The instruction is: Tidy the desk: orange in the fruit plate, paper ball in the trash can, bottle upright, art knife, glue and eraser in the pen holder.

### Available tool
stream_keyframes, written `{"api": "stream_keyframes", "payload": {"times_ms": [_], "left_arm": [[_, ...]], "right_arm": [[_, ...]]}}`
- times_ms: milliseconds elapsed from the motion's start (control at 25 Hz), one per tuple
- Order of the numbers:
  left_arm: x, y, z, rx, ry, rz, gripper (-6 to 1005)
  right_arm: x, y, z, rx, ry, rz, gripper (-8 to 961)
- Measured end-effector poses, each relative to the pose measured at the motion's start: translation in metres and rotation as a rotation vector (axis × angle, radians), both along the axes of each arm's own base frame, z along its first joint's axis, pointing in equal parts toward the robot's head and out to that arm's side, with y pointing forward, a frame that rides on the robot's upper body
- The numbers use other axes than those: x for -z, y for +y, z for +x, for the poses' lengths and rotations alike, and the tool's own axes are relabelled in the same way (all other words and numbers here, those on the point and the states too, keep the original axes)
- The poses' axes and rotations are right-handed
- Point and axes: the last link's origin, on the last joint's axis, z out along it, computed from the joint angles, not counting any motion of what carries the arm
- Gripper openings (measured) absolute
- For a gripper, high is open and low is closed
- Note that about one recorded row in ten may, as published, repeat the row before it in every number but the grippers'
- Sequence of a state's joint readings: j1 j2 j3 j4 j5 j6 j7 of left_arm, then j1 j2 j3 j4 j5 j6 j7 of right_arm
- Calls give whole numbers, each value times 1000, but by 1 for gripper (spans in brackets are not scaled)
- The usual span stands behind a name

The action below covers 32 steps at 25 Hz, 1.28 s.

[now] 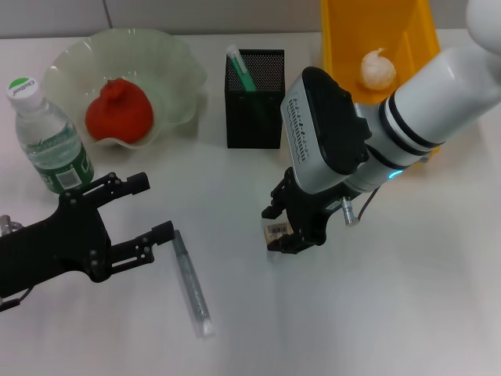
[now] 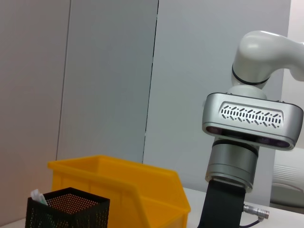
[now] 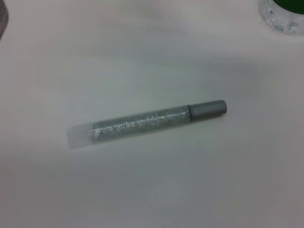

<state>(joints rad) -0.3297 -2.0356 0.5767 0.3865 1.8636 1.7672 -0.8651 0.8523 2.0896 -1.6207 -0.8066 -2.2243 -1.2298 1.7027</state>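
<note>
My right gripper (image 1: 286,238) is low over the table's middle, part open around the small tan eraser (image 1: 275,232). At the lower left my left gripper (image 1: 151,210) stands open, with the silvery glitter glue tube (image 1: 192,283) (image 3: 147,121) lying flat just beside it. The orange (image 1: 117,111) rests in the pale green fruit plate (image 1: 176,70). Left of the plate, the bottle (image 1: 48,141) stands upright. A green-and-white art knife (image 1: 241,69) sticks out of the black mesh pen holder (image 1: 255,102) (image 2: 66,209). The paper ball (image 1: 378,69) lies in the yellow trash can (image 1: 344,47) (image 2: 118,190).
The right arm's white forearm (image 1: 438,94) reaches across the front of the trash can. The bottle's base (image 3: 282,16) shows near the glue in the right wrist view. A grey wall stands behind the desk.
</note>
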Motion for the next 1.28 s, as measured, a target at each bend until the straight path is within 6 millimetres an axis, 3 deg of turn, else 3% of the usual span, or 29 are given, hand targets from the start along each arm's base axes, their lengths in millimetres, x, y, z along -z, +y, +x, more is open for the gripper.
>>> {"api": "stream_keyframes", "payload": {"times_ms": [200, 640, 800, 1000, 1040, 1280], "left_arm": [[0, 0, 0, 0, 0, 0, 800], [0, 0, 0, 1, 0, -1, 800], [0, 0, 0, 1, 0, 0, 800], [0, 0, 0, 1, 0, 0, 799], [0, 0, 0, 1, 0, 0, 799], [0, 0, 0, 1, 0, -3, 799]], "right_arm": [[2, 1, 2, -7, -8, 9, 474], [2, 0, 3, -2, 3, 10, 292], [-7, 3, -8, 35, 93, 28, 256], [-33, 7, -17, 128, 306, 43, 255], [-43, 5, -12, 138, 411, 51, 255], [-50, -7, 8, 184, 647, 92, 255]]}}
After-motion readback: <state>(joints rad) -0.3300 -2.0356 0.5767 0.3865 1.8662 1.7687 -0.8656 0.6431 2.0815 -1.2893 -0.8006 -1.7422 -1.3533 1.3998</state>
